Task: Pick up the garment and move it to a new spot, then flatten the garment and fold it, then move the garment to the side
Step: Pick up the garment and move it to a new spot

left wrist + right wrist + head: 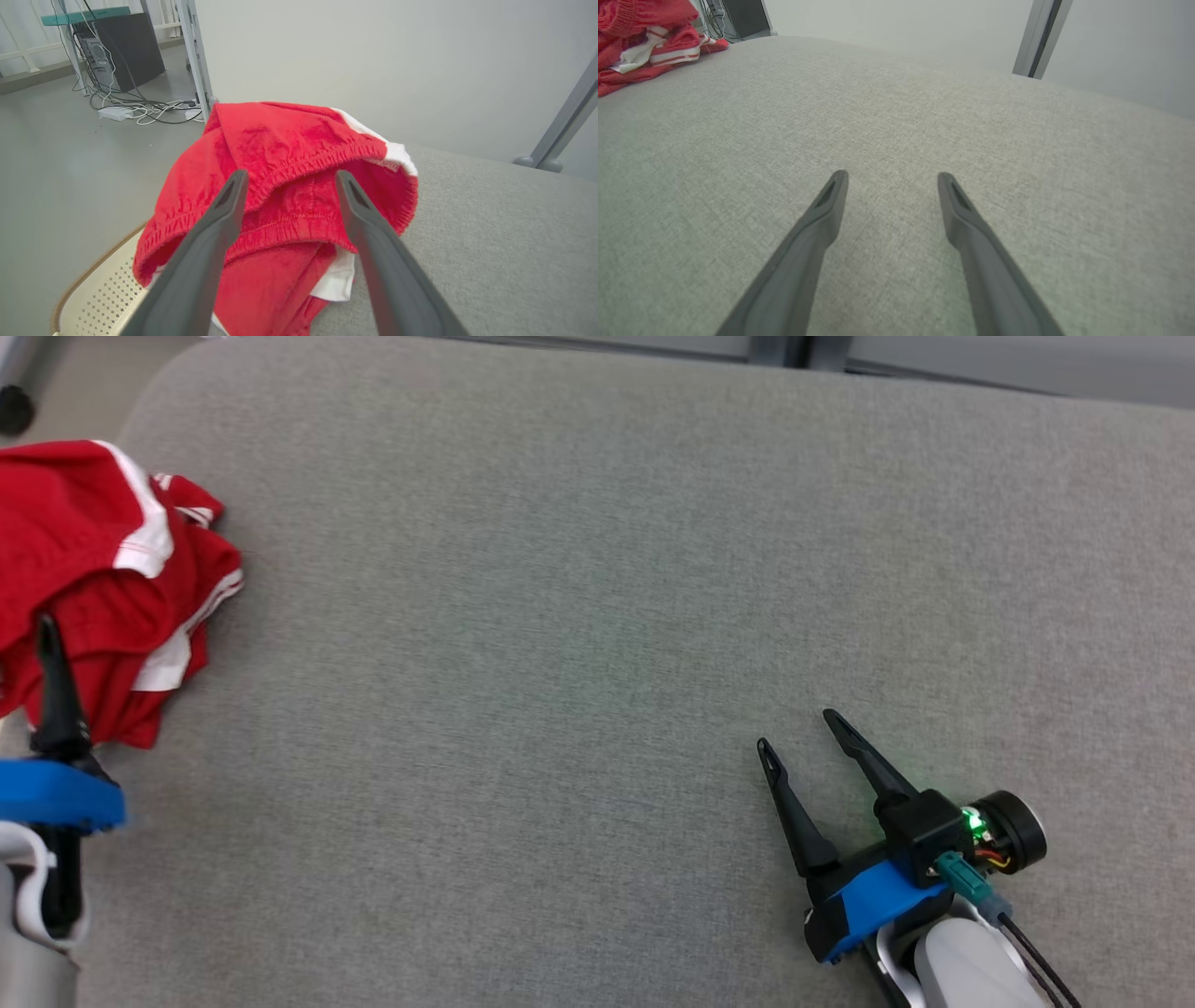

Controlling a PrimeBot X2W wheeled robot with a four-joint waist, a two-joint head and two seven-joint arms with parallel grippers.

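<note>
Left tool (289, 175) and right tool (797, 729) gape wide.

Right gripper (892, 176) spread above grey surface (924, 116); red garment (621, 18) (crumpled) upper left.

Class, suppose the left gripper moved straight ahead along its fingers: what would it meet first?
Probably the red garment: the open left gripper points at its bunched waistband, though the gap between them is unclear.

Pale wall (373, 56), grey floor (46, 154), tangled cables (140, 109)
</note>
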